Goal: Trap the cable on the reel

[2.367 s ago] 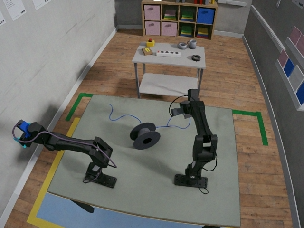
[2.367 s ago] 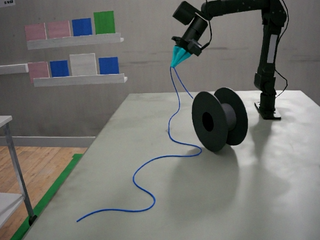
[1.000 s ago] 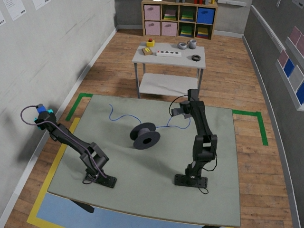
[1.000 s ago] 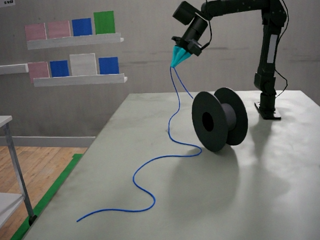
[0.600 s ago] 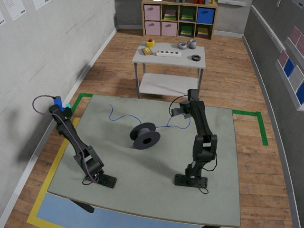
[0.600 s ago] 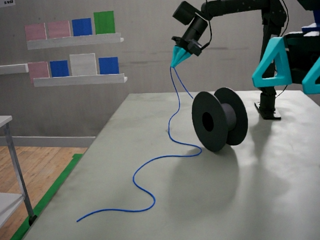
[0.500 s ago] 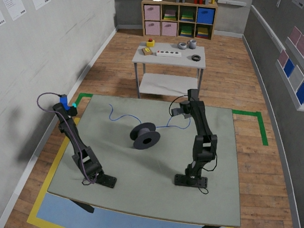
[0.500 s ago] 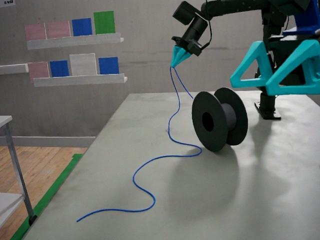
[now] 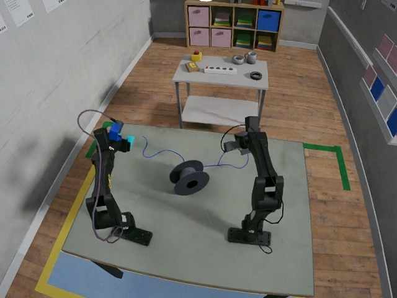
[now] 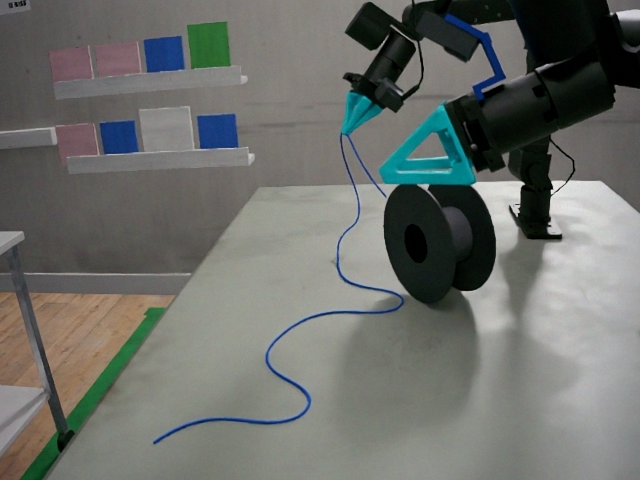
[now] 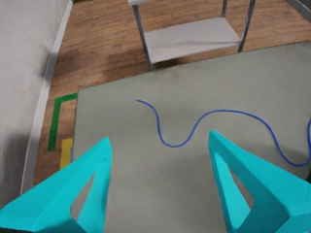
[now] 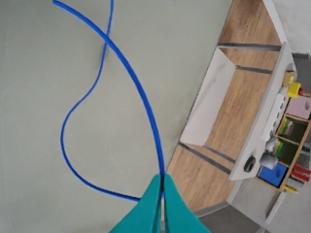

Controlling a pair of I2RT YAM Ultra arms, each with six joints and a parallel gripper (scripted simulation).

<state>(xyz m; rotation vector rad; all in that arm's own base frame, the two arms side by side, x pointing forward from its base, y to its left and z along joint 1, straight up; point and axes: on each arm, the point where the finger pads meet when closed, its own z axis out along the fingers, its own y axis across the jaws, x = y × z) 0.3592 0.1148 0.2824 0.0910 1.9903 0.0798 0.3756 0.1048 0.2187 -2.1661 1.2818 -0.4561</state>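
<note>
A dark grey reel lies on its rim on the grey table, axis level. A thin blue cable snakes across the table past the reel and rises to my right gripper. That gripper is shut on the cable and holds it high, behind and to one side of the reel. My left gripper is open and empty. It is raised over the table's back left part, well apart from the reel and in front of the cable's free end.
A side table with small items stands behind the work table, and a cubby shelf stands at the back wall. Green tape marks the floor. Both arm bases stand at the table's front.
</note>
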